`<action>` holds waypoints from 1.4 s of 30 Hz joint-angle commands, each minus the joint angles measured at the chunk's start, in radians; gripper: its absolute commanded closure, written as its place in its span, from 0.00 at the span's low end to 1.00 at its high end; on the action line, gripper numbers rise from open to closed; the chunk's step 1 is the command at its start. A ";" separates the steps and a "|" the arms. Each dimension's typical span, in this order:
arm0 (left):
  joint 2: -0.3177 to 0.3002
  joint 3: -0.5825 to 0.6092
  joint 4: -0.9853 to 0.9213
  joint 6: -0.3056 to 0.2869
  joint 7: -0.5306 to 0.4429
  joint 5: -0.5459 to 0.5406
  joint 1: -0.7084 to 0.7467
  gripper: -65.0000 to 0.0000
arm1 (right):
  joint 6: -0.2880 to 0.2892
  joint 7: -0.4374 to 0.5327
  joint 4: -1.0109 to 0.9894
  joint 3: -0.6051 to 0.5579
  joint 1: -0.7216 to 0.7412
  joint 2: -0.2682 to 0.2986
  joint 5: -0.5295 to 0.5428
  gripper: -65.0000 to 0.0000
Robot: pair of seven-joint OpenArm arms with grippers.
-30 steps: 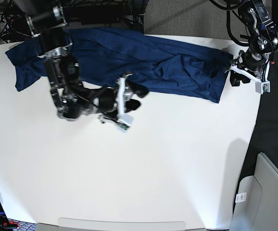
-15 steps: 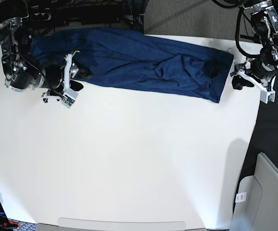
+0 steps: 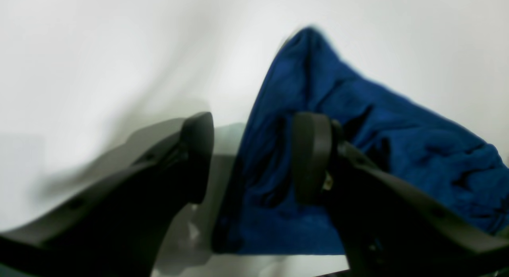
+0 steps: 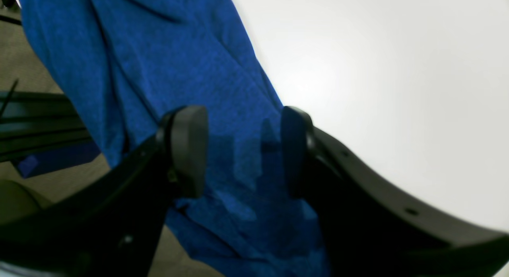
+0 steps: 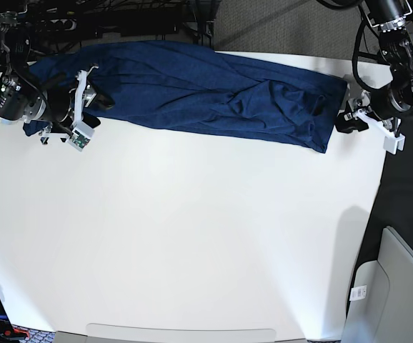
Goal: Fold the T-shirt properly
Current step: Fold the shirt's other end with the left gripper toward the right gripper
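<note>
Straddling the T-shirt (image 5: 214, 89) (opposite ends), both grippers' jaws gape, gripping nothing.

A big white table (image 5: 192, 236) fills most of the base view. It is bright and a little shiny. Behind its far edge there is gray carpet (image 5: 278, 25) and a bunch of black cables (image 5: 121, 18) in the dark. On the right the floor is black. A light gray box (image 5: 392, 293) with a small white label (image 5: 358, 292) sits in the bottom right corner
</note>
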 commanded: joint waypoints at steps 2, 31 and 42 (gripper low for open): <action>-0.016 0.036 -0.006 -0.003 0.003 -0.016 -0.010 0.52 | 0.005 0.017 0.017 0.010 0.010 0.014 0.018 0.54; -0.009 0.250 -0.018 -0.003 -0.002 -0.149 -0.005 0.69 | 0.005 0.017 0.017 0.010 0.013 0.010 0.018 0.54; -0.015 0.127 -0.018 0.060 -0.129 -0.140 -0.022 1.00 | 0.005 0.017 0.017 0.010 0.011 0.016 0.016 0.54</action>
